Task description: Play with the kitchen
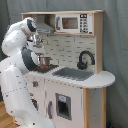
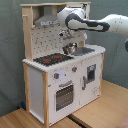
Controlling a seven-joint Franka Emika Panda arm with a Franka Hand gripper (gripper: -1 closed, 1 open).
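The kitchen [image 1: 70, 95] [image 2: 60, 75] is a light-wood and white toy unit. It has a red-ringed black hob [image 2: 50, 59], a grey sink [image 1: 72, 74], a black faucet [image 1: 85, 59], an oven door [image 2: 64, 95], a pegboard back [image 2: 45, 42], a hood [image 2: 47, 21] and a microwave [image 1: 75, 22]. A small metal pot [image 2: 70, 48] [image 1: 45, 61] hangs above the counter between hob and sink. My gripper [image 2: 66, 35] [image 1: 37, 44] hangs under the hood, holding the pot by its rim.
My white arm reaches in from the second exterior view's right across the sink side. In the first exterior view its bulky links [image 1: 17, 75] stand close against the kitchen's hob end. A grey curtain [image 2: 10, 50] hangs behind, above a wooden floor [image 2: 105, 110].
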